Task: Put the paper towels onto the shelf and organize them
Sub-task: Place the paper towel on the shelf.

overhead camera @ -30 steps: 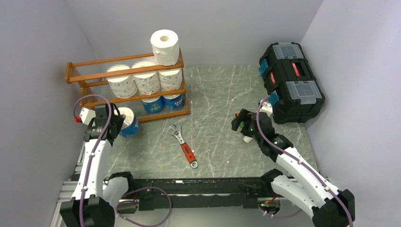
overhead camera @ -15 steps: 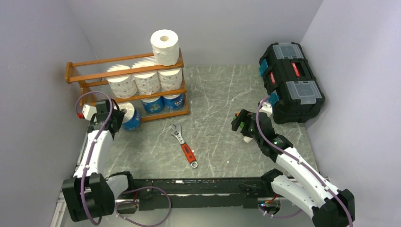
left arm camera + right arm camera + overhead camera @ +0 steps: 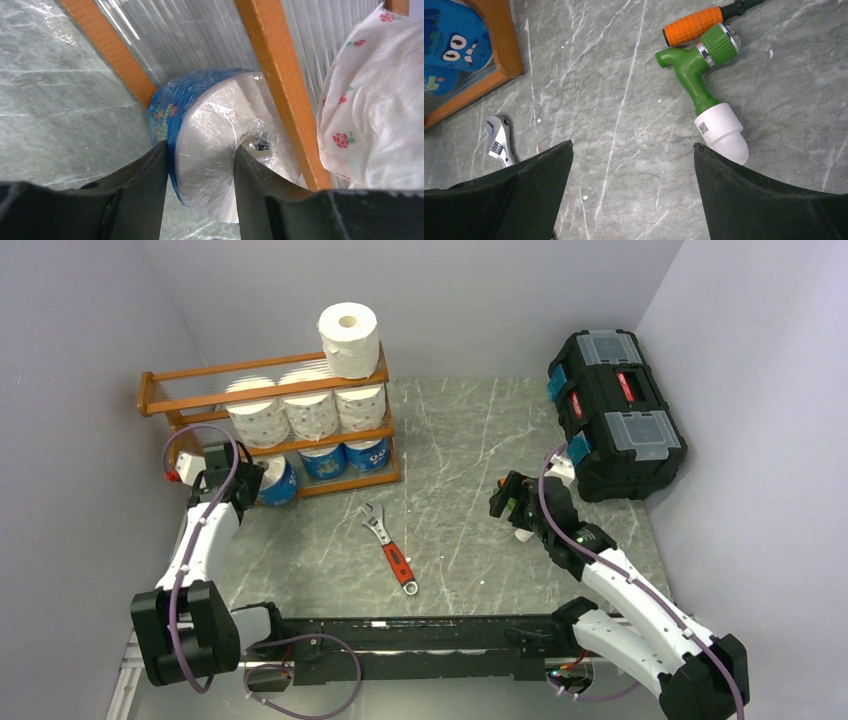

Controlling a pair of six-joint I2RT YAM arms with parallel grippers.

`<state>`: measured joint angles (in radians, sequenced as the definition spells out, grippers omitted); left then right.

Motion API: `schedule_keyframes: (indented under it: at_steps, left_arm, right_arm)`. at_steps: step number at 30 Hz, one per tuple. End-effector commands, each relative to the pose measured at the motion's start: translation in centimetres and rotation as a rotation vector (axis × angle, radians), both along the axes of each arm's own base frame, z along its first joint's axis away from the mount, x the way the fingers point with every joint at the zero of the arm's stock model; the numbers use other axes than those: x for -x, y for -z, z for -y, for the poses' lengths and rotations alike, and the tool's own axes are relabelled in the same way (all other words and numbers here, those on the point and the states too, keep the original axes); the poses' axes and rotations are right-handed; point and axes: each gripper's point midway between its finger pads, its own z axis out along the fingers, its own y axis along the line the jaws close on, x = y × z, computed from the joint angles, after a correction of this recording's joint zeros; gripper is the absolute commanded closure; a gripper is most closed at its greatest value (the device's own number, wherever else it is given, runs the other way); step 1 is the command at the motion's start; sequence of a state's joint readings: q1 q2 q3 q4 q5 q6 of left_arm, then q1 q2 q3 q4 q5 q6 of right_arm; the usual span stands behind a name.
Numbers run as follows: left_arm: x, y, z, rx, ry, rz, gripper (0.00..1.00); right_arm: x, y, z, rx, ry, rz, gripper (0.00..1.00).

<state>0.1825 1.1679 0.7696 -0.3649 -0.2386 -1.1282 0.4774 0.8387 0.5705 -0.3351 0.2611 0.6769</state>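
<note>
My left gripper is shut on a blue-wrapped paper towel roll. One finger presses the blue outside and the other sits at the hollow core. The roll is tilted at the left end of the shelf's bottom tier, against its orange rails. Two more blue rolls stand on that tier. Three printed rolls fill the middle tier; one of them hangs just right of my fingers. A white roll tops the shelf. My right gripper is open above bare table.
A red-handled wrench lies mid-table. A green and white hose nozzle and an orange-handled tool lie by my right gripper. A black toolbox stands at the back right. The side wall is close to my left arm.
My left gripper has carried the blue roll back and slightly down, at the shelf's bottom tier. The right arm has not moved.
</note>
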Motion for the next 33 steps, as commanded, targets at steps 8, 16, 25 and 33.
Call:
schedule_keyframes:
  at_steps: [8,16,25,33]
  left_arm:
    - [-3.1,-3.6,0.3,0.017,0.016,0.129,0.89]
    - [-3.2,-2.5,1.0,0.036,0.048,0.118,0.60]
    - [-2.5,-2.6,1.0,0.027,0.054,0.117,0.37]
    - [-1.8,-2.6,1.5,0.038,0.075,0.105,0.23]
  right_arm:
    - [-1.1,-0.7,0.0,-0.008,0.021,0.033,0.08]
    - [-1.0,-0.5,0.2,-0.004,0.024,0.030,0.08]
    - [-1.1,-0.6,0.2,-0.008,0.023,0.032,0.08]
    - [-0.9,-0.5,0.2,-0.008,0.022,0.031,0.08]
